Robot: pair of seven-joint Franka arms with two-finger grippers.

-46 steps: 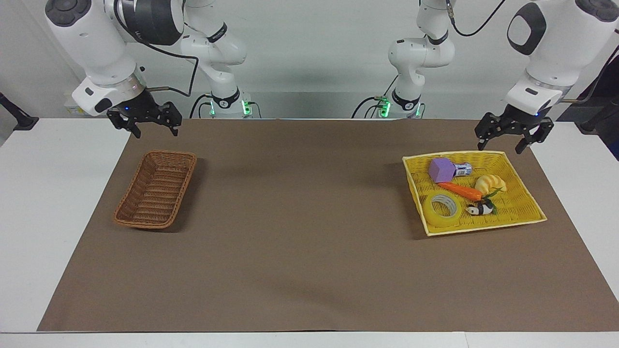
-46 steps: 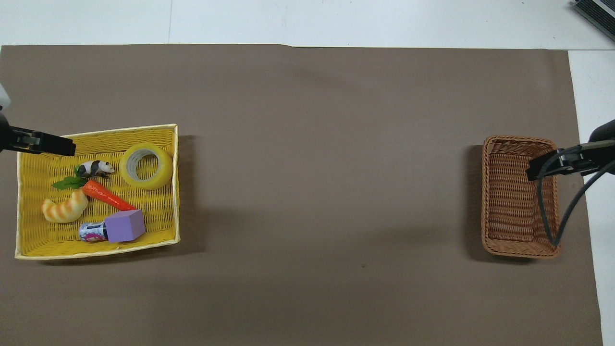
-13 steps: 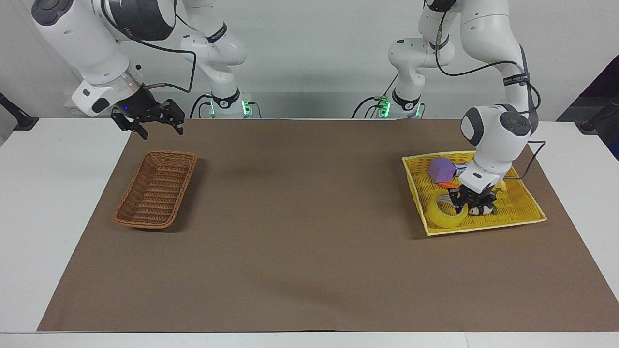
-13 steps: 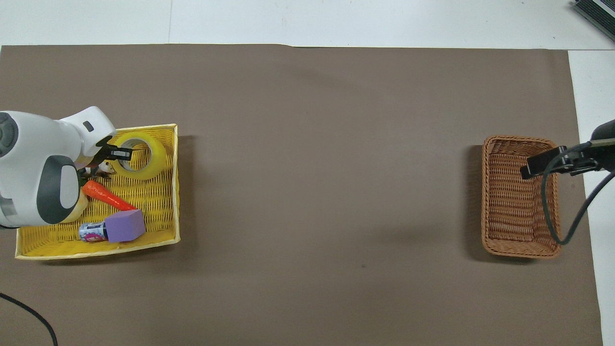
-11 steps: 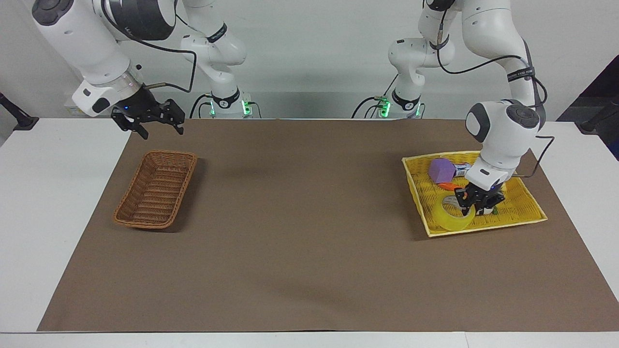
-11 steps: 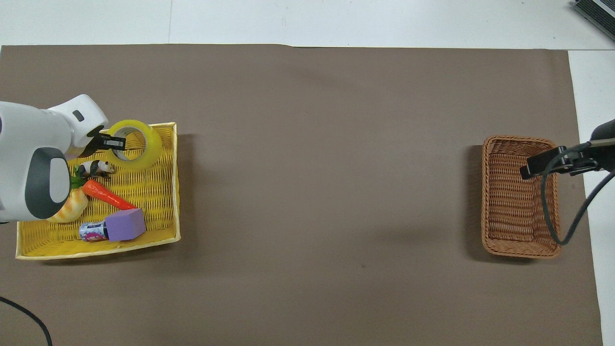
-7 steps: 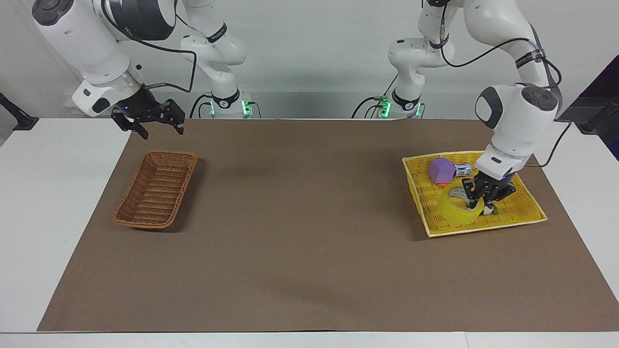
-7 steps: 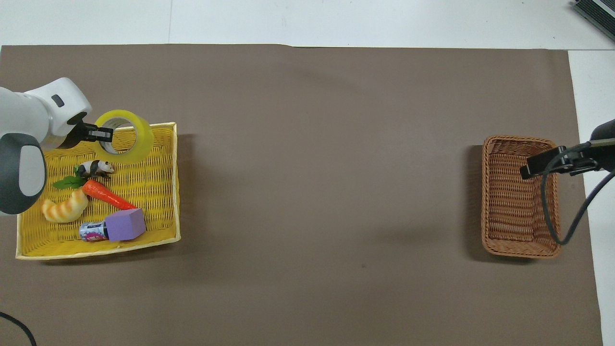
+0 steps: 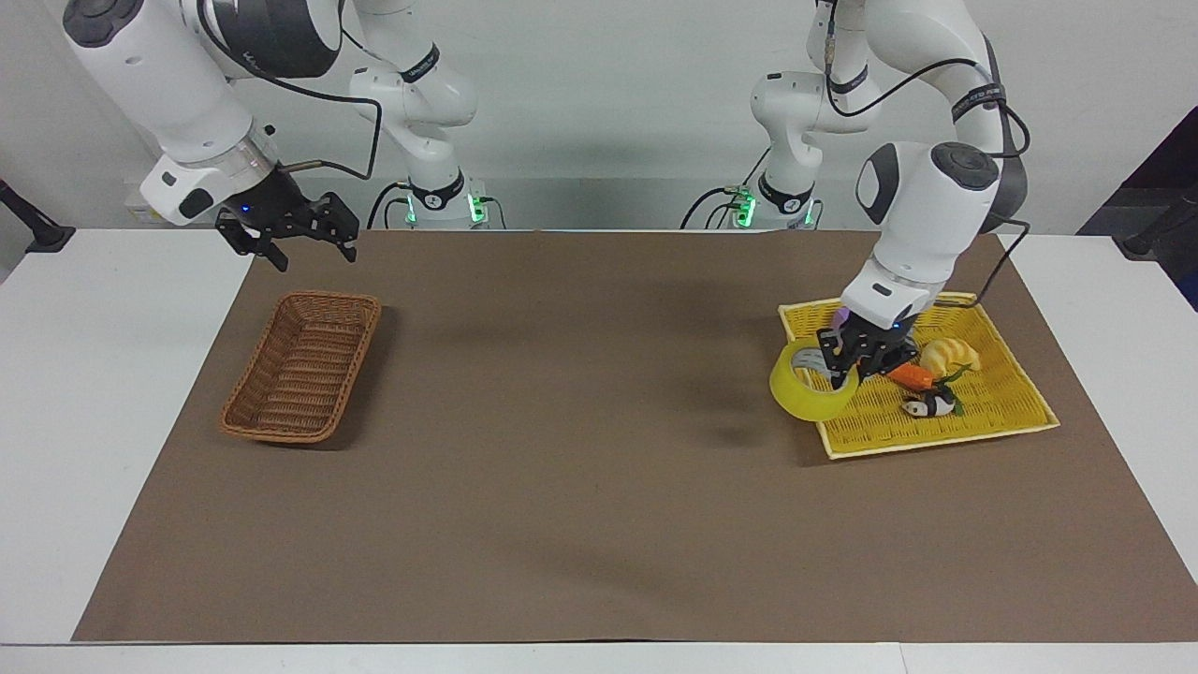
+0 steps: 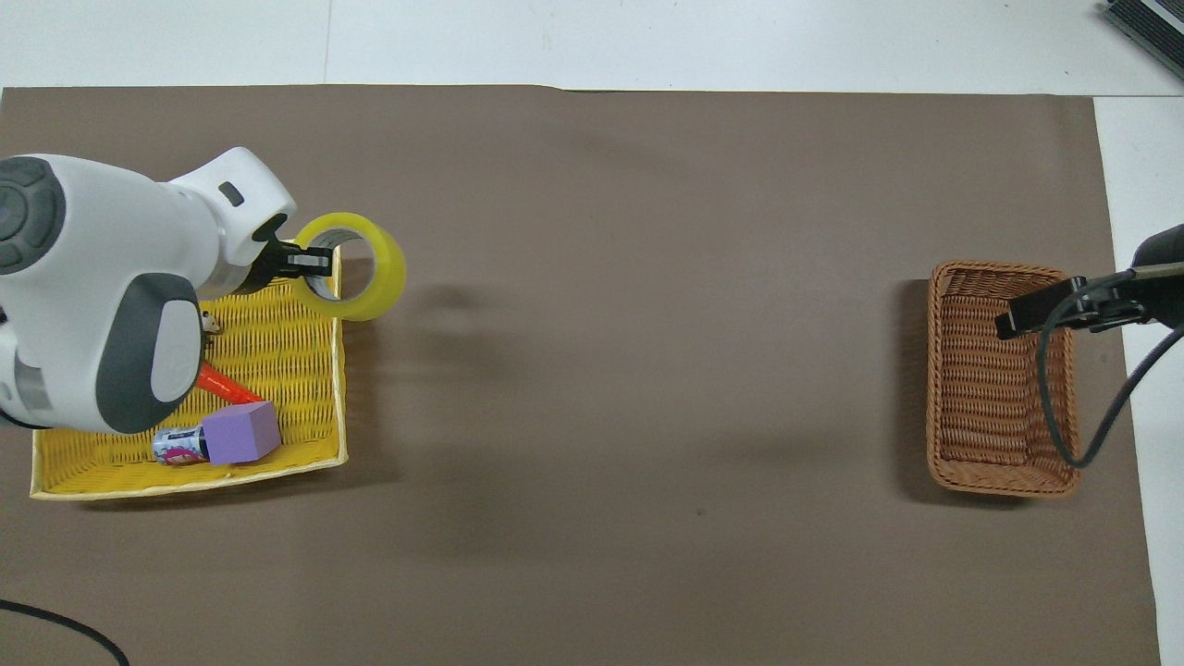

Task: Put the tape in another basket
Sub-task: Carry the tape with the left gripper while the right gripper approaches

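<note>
Currently: tape [image 9: 807, 391], pinched through its wall by left gripper [image 9: 850, 367], clear of yellow basket's corner [image 9: 788, 313]. Carry level to basket [image 9: 301, 366]. Right gripper [image 9: 298, 236] waits, fingers spread, empty.

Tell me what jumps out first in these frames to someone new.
The wide roll of translucent yellow tape, lifted in the shut left gripper over the edge of the flat bright yellow woven basket at the left arm's end. Next, the narrow dark brown wicker basket at the right arm's end, with the open right gripper waiting above the table beside it.
</note>
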